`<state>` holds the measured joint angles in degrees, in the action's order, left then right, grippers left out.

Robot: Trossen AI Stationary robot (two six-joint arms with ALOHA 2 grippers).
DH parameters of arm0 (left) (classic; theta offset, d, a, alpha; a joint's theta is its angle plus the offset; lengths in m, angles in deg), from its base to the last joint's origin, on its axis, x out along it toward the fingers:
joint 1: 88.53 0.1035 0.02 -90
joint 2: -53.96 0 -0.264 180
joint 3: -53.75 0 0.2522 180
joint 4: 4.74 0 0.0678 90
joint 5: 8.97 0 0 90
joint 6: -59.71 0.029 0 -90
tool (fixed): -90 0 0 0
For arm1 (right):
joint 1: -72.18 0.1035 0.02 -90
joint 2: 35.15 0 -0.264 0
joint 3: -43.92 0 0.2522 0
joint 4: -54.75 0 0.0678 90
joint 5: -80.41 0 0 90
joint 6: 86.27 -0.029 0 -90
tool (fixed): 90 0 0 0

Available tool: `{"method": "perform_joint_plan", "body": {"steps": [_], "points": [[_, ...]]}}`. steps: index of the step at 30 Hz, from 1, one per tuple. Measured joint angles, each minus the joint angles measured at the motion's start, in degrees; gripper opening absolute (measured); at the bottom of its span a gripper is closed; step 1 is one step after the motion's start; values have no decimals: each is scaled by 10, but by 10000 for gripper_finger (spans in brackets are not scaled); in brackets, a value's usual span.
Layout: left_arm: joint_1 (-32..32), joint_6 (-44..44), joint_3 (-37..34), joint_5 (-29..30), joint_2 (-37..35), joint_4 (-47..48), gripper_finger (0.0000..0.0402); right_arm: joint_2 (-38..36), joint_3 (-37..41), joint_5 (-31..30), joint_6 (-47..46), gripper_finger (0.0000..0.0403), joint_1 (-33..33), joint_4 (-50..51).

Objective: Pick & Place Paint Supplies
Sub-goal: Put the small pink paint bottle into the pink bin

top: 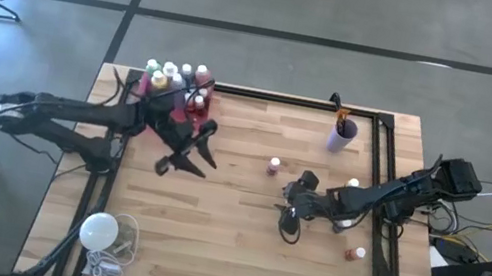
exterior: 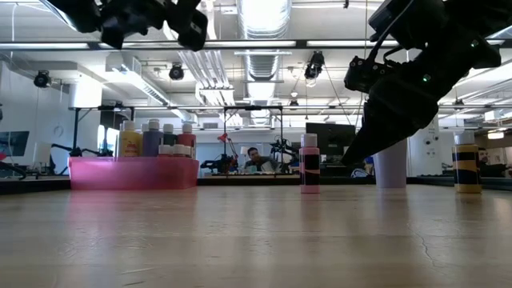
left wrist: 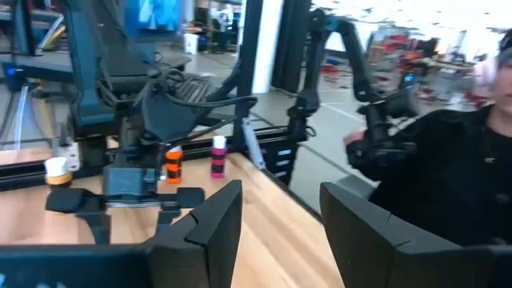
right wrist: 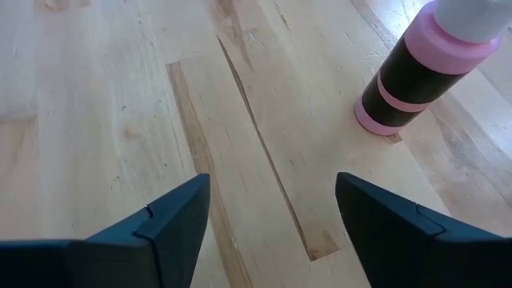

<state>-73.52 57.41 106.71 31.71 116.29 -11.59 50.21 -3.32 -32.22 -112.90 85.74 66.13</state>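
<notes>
Hovering over the wooden table, the right gripper had nothing in it, and its fingers were apart.

The right gripper hung low above bare wood, with a pink paint bottle standing just beside it and not touching it. In the high view that same pink bottle stood near the middle of the table. The left gripper was held up near the pink tray at the far left, released and empty too. The tray held a bunch of white-capped paint bottles. A white cup stood at the far right with what may be brushes in it. A small orange bottle and a small pink one stood near the right edge. A white round bulb lay at the near left.
</notes>
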Motion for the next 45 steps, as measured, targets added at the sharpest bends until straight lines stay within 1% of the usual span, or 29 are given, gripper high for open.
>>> {"method": "perform_joint_plan", "body": {"steps": [3,6,10,13,22,33,40,45], "points": [[-15,1,0,24,1,1,175,0,0,0,0,258,0,0],[-16,1,0,28,1,2,175,0,0,-3,-2,253,0,-1],[-16,1,0,28,1,2,175,0,0,-33,-2,247,-5,-1],[-16,1,-1,28,1,2,175,0,0,-40,-13,247,-15,-1],[-16,1,-1,28,1,3,175,0,9,-40,-19,279,-35,-1],[-16,1,-1,28,1,3,175,0,22,-39,-30,314,-39,0],[-16,1,-1,27,1,3,175,0,22,-28,-30,320,-39,-1],[-16,1,-1,27,1,3,175,0,22,-28,-28,307,-43,-1]]}}
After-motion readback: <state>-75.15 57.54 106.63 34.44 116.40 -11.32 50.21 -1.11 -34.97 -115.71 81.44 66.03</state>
